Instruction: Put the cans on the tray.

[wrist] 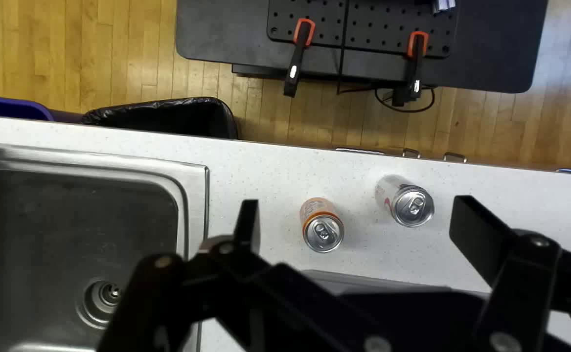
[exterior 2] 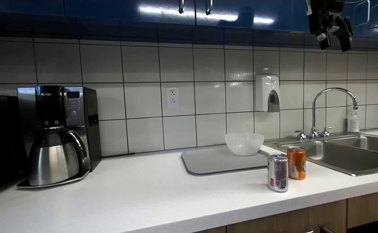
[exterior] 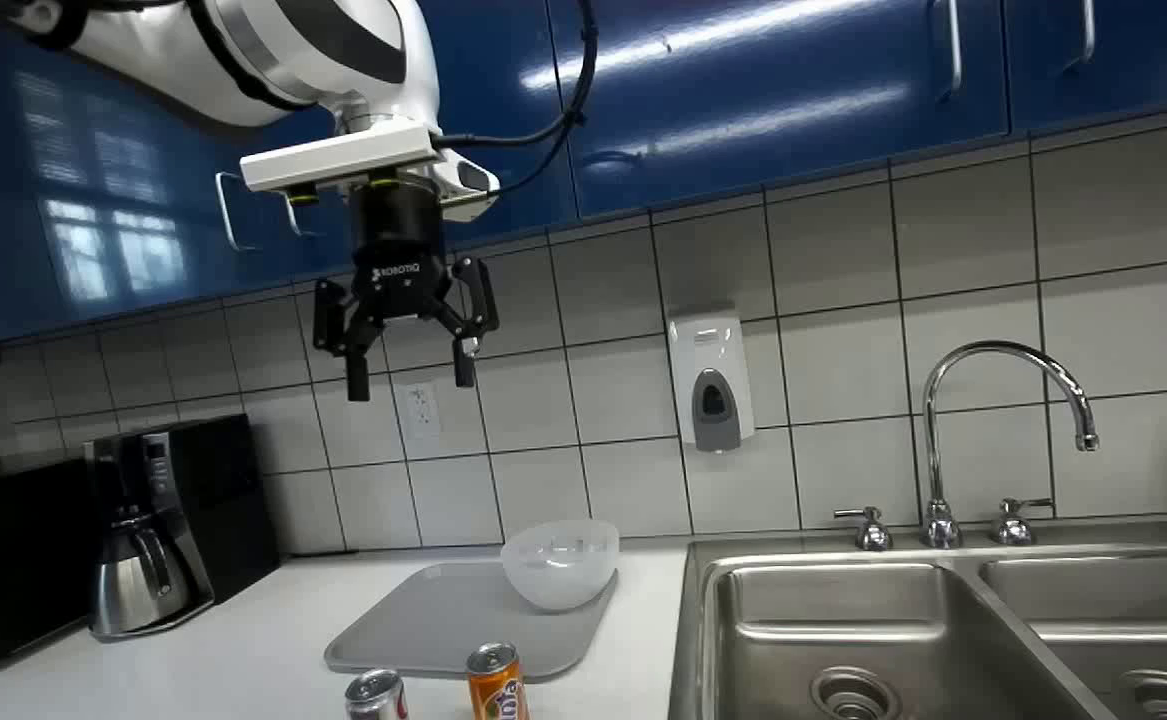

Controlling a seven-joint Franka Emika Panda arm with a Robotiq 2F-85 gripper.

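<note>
Two cans stand upright on the white counter in front of the tray. The silvery-grey can [exterior 2: 277, 173] is nearer the counter's front edge, and beside it is the orange can [exterior 2: 296, 163]. Both are cut off by the lower border in an exterior view, where the silver can [exterior: 377, 697] and the orange can [exterior: 496, 688] show their tops. The light-grey tray [exterior: 433, 620] lies flat near the wall. High above the counter my gripper [exterior: 411, 380] hangs, fingers spread and holding nothing. From the wrist, both cans appear far below between the fingertips; the gripper [wrist: 358, 222] hides most of the tray.
A translucent white bowl [exterior 2: 244, 144] sits at the back of the tray. The steel sink [exterior: 823, 560] and faucet [exterior: 1003, 348] lie to one side. A coffee maker with a steel pot [exterior 2: 54, 160] stands at the other. Blue cabinets [exterior: 793, 100] hang close behind the arm.
</note>
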